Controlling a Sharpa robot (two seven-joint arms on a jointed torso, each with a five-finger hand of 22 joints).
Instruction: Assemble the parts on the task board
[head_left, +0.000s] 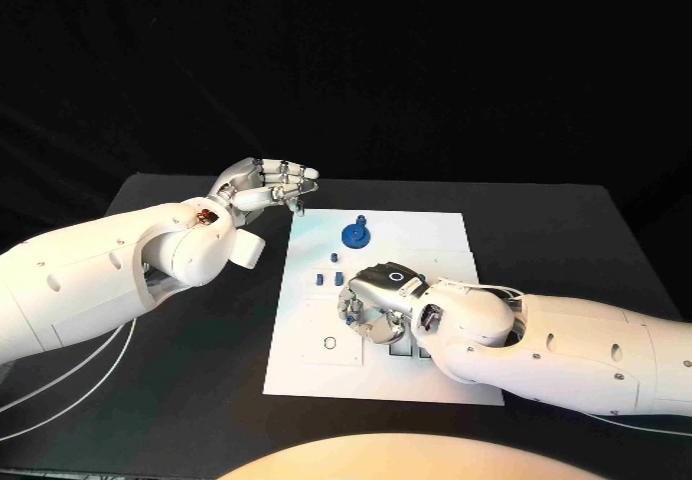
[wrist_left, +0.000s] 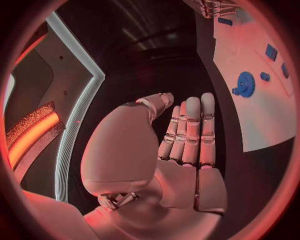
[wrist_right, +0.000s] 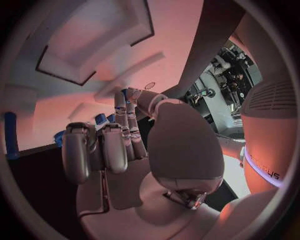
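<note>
Fingers of right hand (head_left: 372, 298) curled well above board (head_left: 433, 232) middle, beside small blue parts (head_left: 326, 281); grip unclear. Left hand (head_left: 267, 186) empty, loosely spread, off board's far corner. Gear (head_left: 355, 236) just beyond right fingers.

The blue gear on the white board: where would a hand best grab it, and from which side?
Probably from above, pinching the gear by its round toothed rim. It seems to lie flat on the board with open space around it; the left hand hovers nearest, holding nothing.
</note>
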